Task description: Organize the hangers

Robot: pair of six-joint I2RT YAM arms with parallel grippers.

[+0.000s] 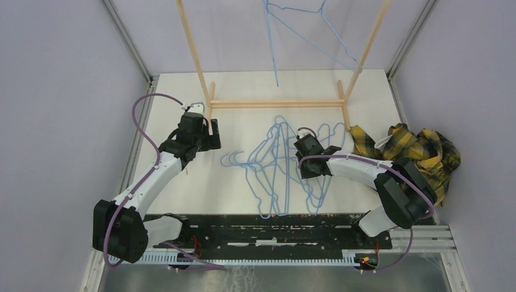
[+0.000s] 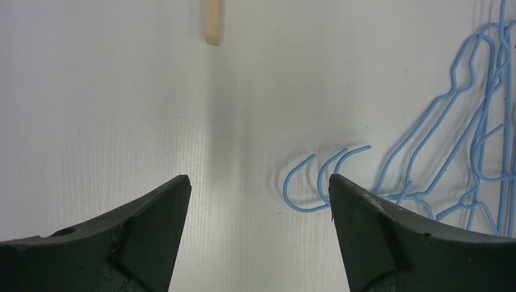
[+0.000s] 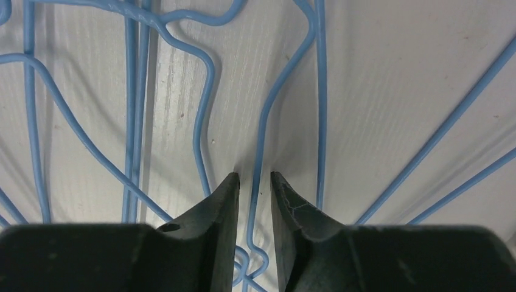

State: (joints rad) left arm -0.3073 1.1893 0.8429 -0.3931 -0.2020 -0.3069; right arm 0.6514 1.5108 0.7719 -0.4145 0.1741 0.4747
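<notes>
The right claw sits low over the desk, its jaws a narrow gap apart astride one wire of the hangers. That wire runs from 12 to 6 between them and does not look pinched yet. To do this well, I judge, the claw should clamp on that single strand only, since other strands lie close at 9 and 3. It should then lift slowly so tangled frames drop away. The left claw, jaws wide apart and empty, hovers at 9 o'clock of the hangers, with three hooks at its 4 o'clock; it could pin those. The hangers lie mid-desk. At their 12 o'clock stands the rack, with hung hangers above it.
</notes>
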